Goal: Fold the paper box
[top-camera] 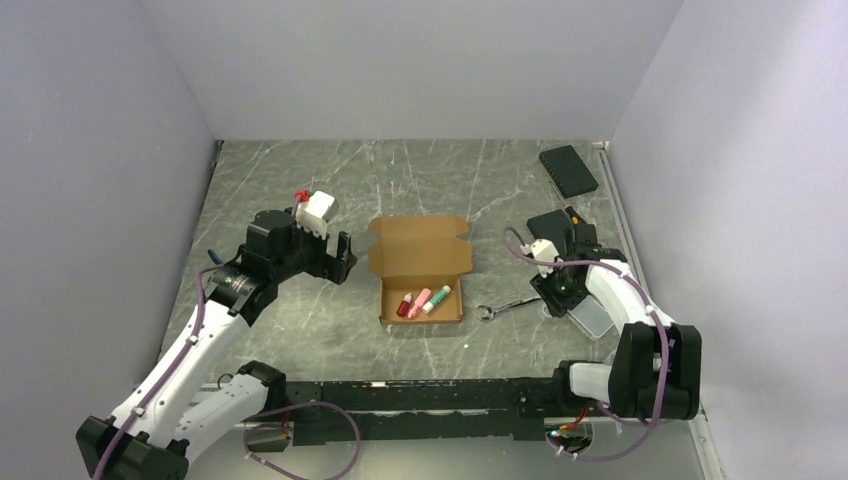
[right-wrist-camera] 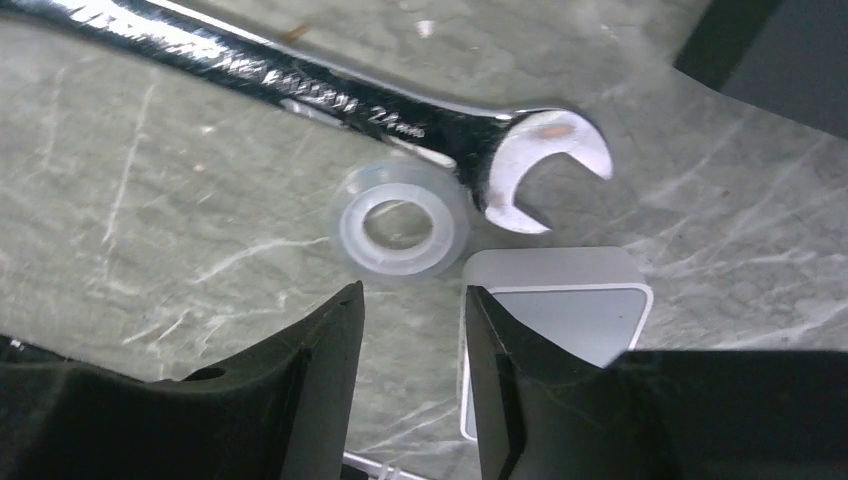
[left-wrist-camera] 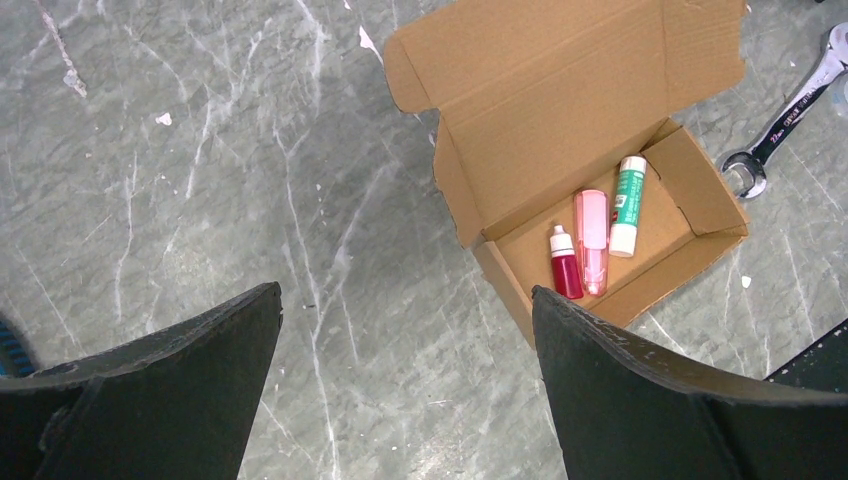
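The paper box [top-camera: 420,262] sits open in the middle of the table, its lid flap [left-wrist-camera: 560,90] laid back and its tray holding a red bottle [left-wrist-camera: 566,268], a pink tube [left-wrist-camera: 591,240] and a green-and-white tube [left-wrist-camera: 628,205]. My left gripper [top-camera: 345,258] hovers just left of the box, its jaws wide open [left-wrist-camera: 405,290] over bare table. My right gripper [top-camera: 553,295] is to the right of the box, low over the table. Its jaws [right-wrist-camera: 412,290] stand a narrow gap apart with nothing between them.
A chrome wrench [right-wrist-camera: 330,85] lies right of the box, with a clear tape ring [right-wrist-camera: 400,222] beside its open end. A small clear plastic case [right-wrist-camera: 590,320] lies under the right finger. Black pads [top-camera: 568,169] rest at the back right.
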Motion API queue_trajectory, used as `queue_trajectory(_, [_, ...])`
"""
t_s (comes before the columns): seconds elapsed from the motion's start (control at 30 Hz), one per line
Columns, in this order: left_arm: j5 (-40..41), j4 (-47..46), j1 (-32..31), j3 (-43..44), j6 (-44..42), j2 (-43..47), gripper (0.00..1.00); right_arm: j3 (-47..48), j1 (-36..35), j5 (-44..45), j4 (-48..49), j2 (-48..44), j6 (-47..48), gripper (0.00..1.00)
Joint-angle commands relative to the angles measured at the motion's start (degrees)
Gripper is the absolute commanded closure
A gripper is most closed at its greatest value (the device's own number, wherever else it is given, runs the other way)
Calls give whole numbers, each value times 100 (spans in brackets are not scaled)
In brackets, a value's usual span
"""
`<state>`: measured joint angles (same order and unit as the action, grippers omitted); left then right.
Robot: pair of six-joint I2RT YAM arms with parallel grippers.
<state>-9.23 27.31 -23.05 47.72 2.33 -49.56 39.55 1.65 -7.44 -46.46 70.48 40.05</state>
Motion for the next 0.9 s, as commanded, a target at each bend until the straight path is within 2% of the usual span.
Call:
queue_trajectory(0.0, [-114, -113, 28, 0, -136, 76, 0, 1, 165, 212, 539, 196, -344, 57])
queue_trajectory(0.5, [-141, -116, 37, 0, -154, 78, 0, -32, 204, -335, 672, 706, -387, 63])
queue_trajectory(0.87, [-157, -119, 46, -1, -154, 87, 1, -56, 187, -294, 676, 947, -423, 67])
